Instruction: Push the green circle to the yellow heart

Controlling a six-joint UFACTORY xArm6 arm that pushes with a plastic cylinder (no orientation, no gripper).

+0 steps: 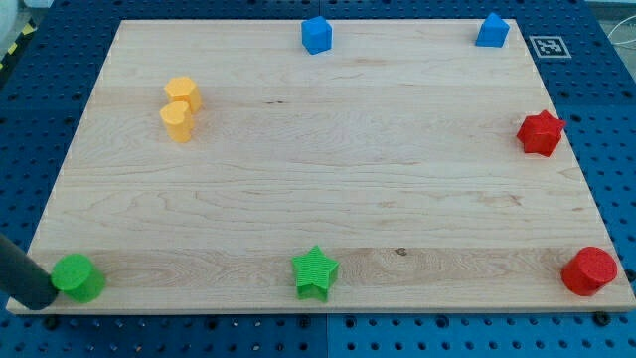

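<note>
Here, at the view's bottom left corner, my tip (pixel 40 301) sits on the tabletop (pixel 328 189), touching or just beside the left flank of the green circle (pixel 79 277); the dark rod runs off the frame's left edge. The tool is a bare rod with nothing to open or close, and it holds nothing. The green circle rests near the board's bottom-left corner, close to both edges. The yellow heart is, as far as I can judge, the lower of the two yellow blocks (pixel 177 120) at the upper left, touching or nearly touching the other yellow block (pixel 184 93) behind it; shapes are too small to be certain. Judgement: the target lies up the view and somewhat to the right, so the tip should work round to the circle's lower-left side and push along that diagonal, keeping contact centred, since a round block will likely roll off an off-centre push. The path between looks free of blocks. Risk: pushing straight right sends the circle along the bottom edge toward the green star (pixel 316 272) at bottom centre. Farther off and out of the way: red circle (pixel 589 270) at bottom right, red star (pixel 542 133) at the right edge, two blue blocks at the top, one centre (pixel 316 35), one right (pixel 492 31).
</note>
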